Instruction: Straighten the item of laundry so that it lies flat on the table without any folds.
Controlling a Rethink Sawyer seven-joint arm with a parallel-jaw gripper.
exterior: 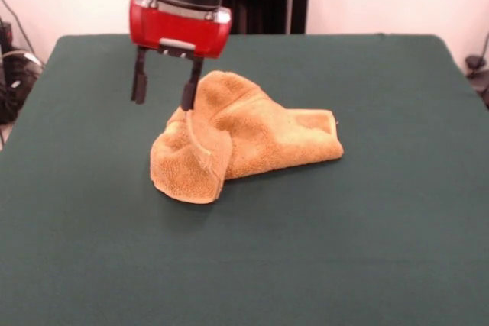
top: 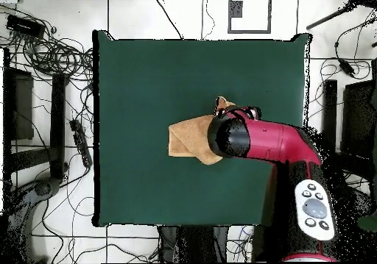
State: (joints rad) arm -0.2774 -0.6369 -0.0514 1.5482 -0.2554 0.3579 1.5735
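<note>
The orange-tan towel [exterior: 244,137] lies crumpled and folded over itself on the dark green table [exterior: 367,219], near the middle. A raised hump stands at its back and a rolled flap hangs at the front left. My gripper [exterior: 164,89] hangs from the red wrist just above the towel's left back part. It is open: one black finger is clear of the cloth on the left, the other touches the hump. In the overhead view the towel [top: 188,140] shows left of the arm, which hides its right part and the gripper.
Cables and black stands [top: 59,121] lie on the floor around the table. The arm's red and black body [top: 280,147] reaches over the table's right side in the overhead view.
</note>
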